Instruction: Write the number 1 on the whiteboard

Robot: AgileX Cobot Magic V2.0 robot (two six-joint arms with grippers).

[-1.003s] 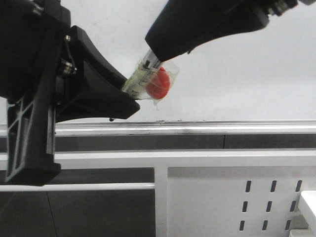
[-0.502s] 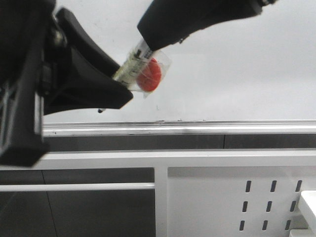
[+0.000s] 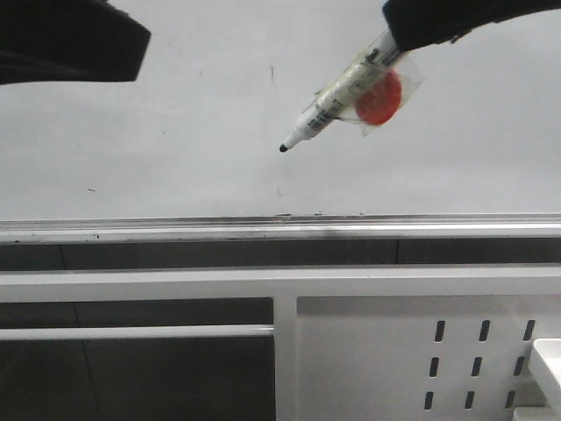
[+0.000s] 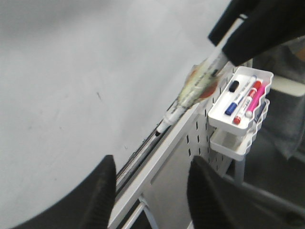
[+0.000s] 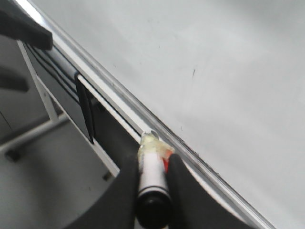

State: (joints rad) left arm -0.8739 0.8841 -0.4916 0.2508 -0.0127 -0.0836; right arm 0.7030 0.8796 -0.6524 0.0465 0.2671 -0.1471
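The whiteboard [image 3: 175,132] fills the upper front view, with its silver rail [image 3: 280,226] below. No number 1 shows on it, only tiny faint specks. My right gripper [image 3: 438,19] is shut on a white marker pen [image 3: 337,92] with a red disc [image 3: 379,96] taped to it. Its bare black tip [image 3: 285,147] points down-left over the board; I cannot tell if it touches. In the right wrist view the pen [image 5: 151,176] sits between both fingers. My left gripper [image 4: 152,167] is open and empty, and in the front view it is at the top left [image 3: 70,44].
A white metal panel with oval slots [image 3: 421,351] stands below the rail. A white tray [image 4: 240,102] holding several markers hangs on that panel, near the pen in the left wrist view. A white frame bar [image 5: 86,107] runs under the rail.
My left gripper, which was around the pen's tip end, has pulled away up and left. My right gripper has carried the pen right and upward, and its tip now shows bare.
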